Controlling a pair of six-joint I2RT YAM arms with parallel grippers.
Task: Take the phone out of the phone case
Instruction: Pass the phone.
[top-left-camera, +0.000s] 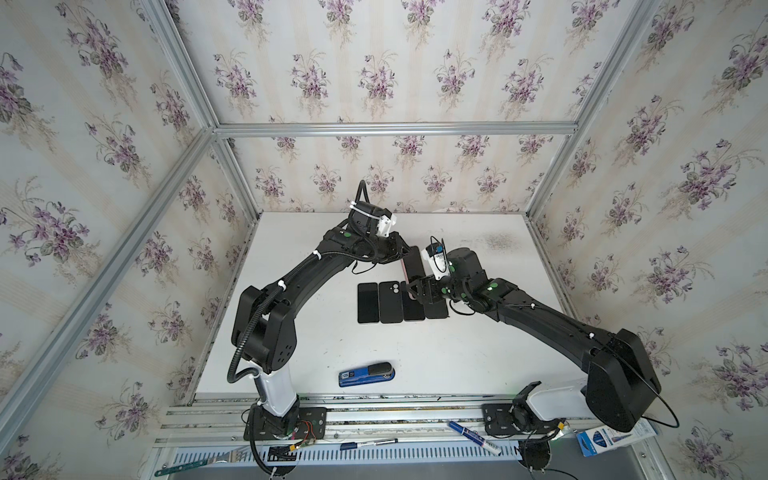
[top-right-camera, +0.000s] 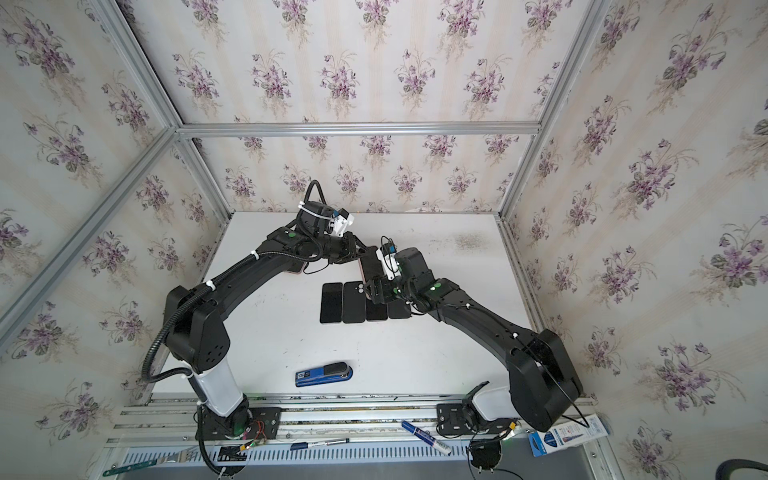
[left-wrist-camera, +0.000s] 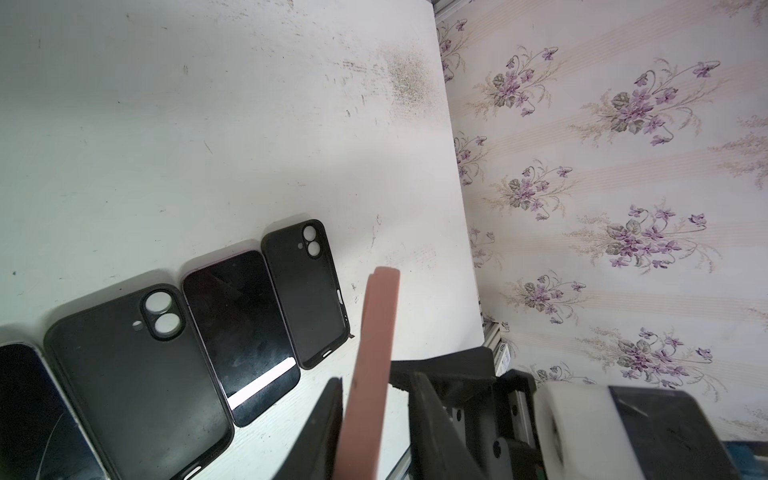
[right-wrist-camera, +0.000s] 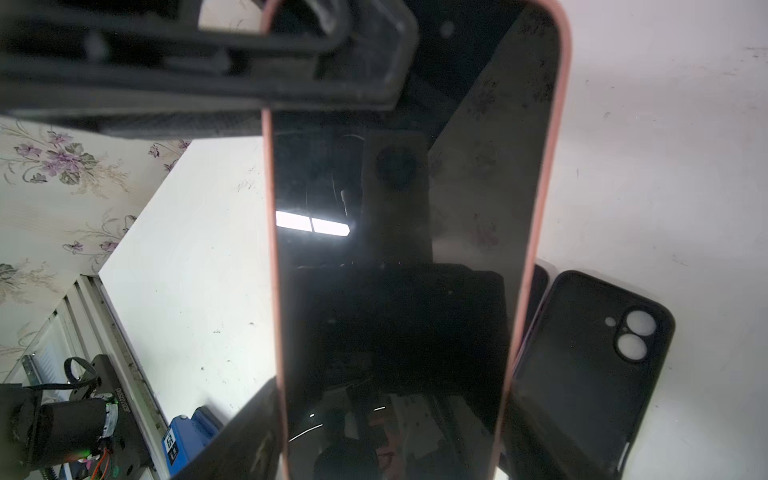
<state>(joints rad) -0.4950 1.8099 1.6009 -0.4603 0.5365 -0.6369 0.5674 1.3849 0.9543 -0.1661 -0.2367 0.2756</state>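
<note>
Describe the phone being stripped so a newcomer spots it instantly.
Find the white table's row of black phones and cases. Above its far edge, the pink-cased phone is held tilted in the right end effector; it has a pink rim.

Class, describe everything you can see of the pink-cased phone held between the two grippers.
The pink-cased phone has a dark, smudged glossy screen rimmed by a matte pink case. It is held tilted above the white table, the right gripper clamping its long sides, the left gripper straddling its other end.
</note>
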